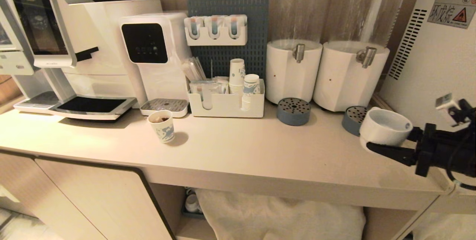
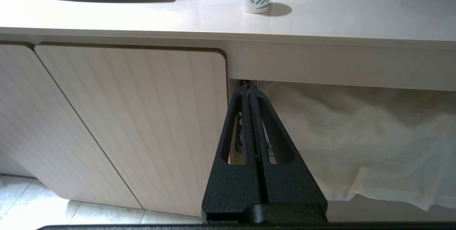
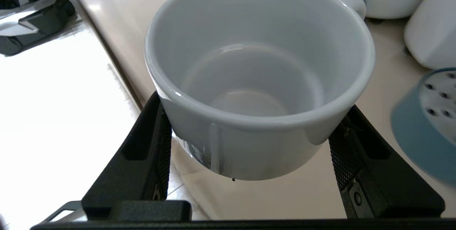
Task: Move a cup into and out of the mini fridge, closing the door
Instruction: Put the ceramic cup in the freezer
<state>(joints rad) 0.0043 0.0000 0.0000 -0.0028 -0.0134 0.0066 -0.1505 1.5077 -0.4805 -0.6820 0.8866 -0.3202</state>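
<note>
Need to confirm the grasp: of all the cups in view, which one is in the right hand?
The plain white ceramic cup, empty, clamped between the right hand fingers. The blue-printed paper cups stand on the counter.

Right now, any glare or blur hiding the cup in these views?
Right wrist view: cup sharp, bright glare washes out the surface beside it, blue drip tray smeared. Head view: even warm light, cup clear. Left wrist view: only a paper cup visible.

Cup: plain white, glossy, right of frame. Right gripper: matte black. Mini fridge: white, dark vent slots, grey label with red-and-yellow triangle, upper right. Paper cup: white, blue print, centre left. Pegboard: slate blue, dotted. Drip trays: blue-grey, perforated. Counter: pale beige.
</note>
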